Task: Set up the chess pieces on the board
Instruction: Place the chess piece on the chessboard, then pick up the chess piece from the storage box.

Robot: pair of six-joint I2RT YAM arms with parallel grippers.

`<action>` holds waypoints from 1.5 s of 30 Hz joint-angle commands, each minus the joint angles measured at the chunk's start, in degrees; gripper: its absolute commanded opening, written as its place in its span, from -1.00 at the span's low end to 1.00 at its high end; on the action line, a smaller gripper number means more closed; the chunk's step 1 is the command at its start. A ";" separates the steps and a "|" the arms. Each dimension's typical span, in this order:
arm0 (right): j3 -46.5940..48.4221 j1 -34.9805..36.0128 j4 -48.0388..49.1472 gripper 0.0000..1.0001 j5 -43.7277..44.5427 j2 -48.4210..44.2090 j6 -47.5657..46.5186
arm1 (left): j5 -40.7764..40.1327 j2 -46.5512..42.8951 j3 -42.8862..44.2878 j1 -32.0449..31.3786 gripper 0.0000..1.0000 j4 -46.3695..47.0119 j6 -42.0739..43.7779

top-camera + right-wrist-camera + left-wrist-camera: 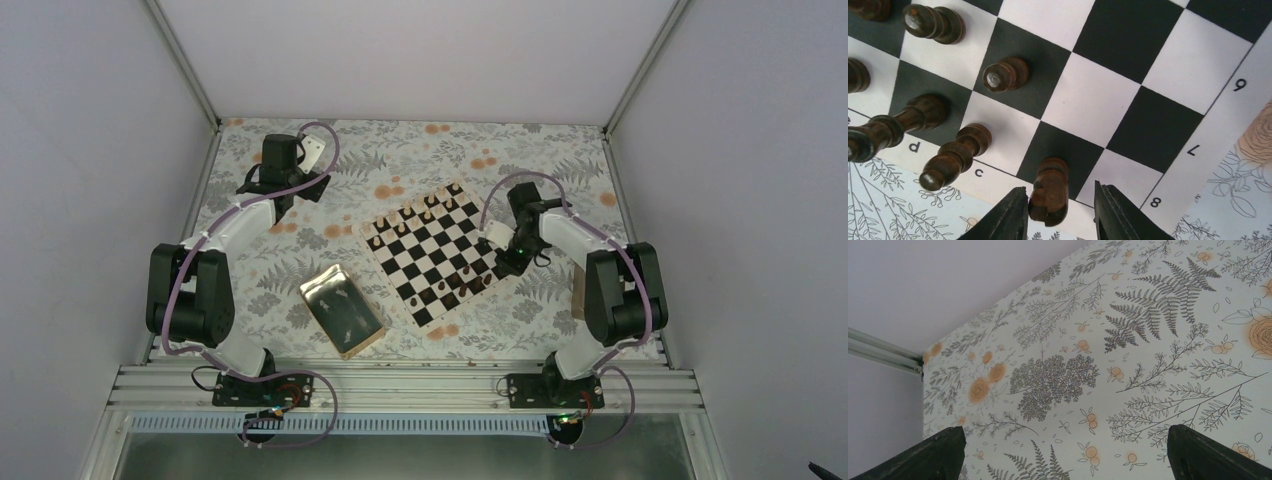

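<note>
The board lies turned on the flowered cloth, mid-table. Light tan pieces stand on its far rows and dark brown pieces on its near right rows. My right gripper hovers at the board's right corner. In the right wrist view its jaws stand open around a dark knight that stands on a black edge square; the left finger touches it and the right finger stands apart. Other dark pieces stand to its left. My left gripper is open and empty at the far left, over bare cloth.
A shiny gold tray lies near the front, left of the board. A small tan box shows partly behind the right arm. The enclosure wall and a metal rail are close to the left gripper.
</note>
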 commanded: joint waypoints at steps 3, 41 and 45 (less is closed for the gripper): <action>1.72 0.16 -0.84 -0.22 0.54 -5.17 1.07 | -0.58 -1.63 0.05 -0.17 1.00 1.72 0.36; -3.47 -31.62 0.69 -0.17 24.05 -12.67 -1.15 | 1.05 -1.74 1.94 -0.12 1.00 -0.05 -0.04; -5.77 -32.31 -0.85 -0.21 24.09 -14.26 -1.69 | 1.62 -1.20 2.34 -0.13 1.00 -0.21 -0.35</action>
